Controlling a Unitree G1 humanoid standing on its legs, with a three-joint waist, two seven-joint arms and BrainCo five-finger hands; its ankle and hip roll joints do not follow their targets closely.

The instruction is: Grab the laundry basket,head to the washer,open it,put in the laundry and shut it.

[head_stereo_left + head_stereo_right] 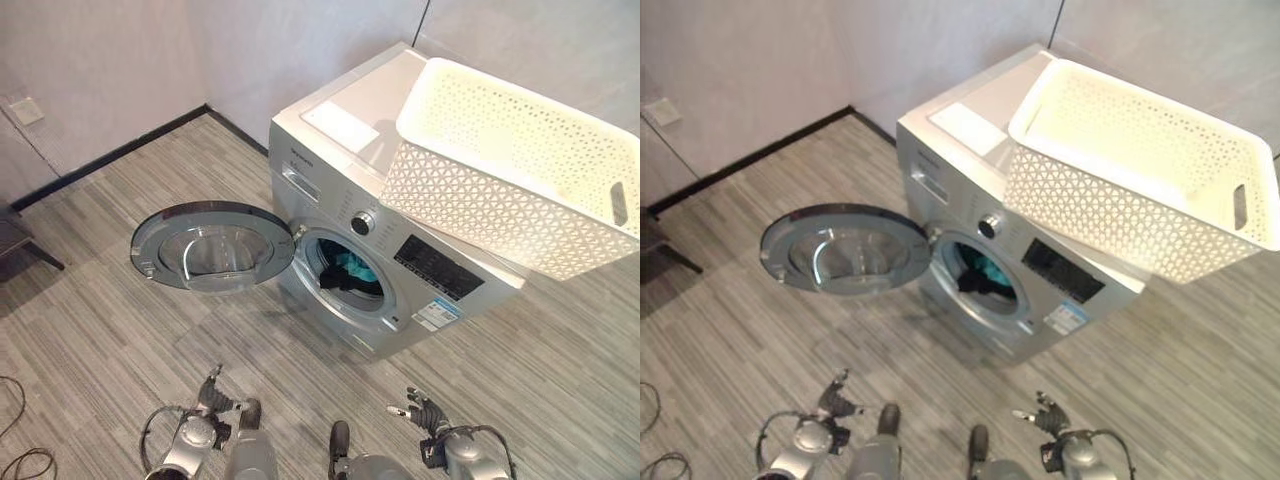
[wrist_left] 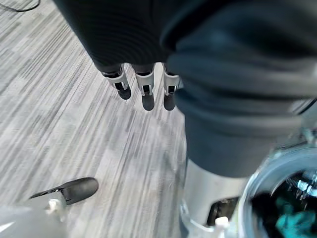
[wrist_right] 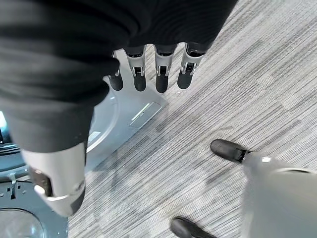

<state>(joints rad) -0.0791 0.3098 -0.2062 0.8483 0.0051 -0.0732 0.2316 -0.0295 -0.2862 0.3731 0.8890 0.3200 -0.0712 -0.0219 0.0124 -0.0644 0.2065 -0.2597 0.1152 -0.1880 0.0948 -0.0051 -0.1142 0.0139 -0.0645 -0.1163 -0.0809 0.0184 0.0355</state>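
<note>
A silver front-loading washer point(image 1: 340, 150) stands against the back wall. Its round door point(image 1: 212, 246) is swung wide open to the left. Dark and teal laundry point(image 1: 350, 272) lies inside the drum, and the left wrist view shows the laundry point(image 2: 290, 220) too. A white perforated laundry basket point(image 1: 520, 170) rests on top of the washer, overhanging its right side, with nothing showing inside. My left hand point(image 1: 215, 395) and right hand point(image 1: 415, 408) hang low over the floor in front of the washer. Both are open with relaxed fingers point(image 2: 146, 91) point(image 3: 161, 74), holding nothing.
Grey striped floor point(image 1: 120, 320) spreads between me and the washer. A dark piece of furniture point(image 1: 18, 238) stands at the far left by the wall. A wall socket point(image 1: 25, 110) sits above the black baseboard.
</note>
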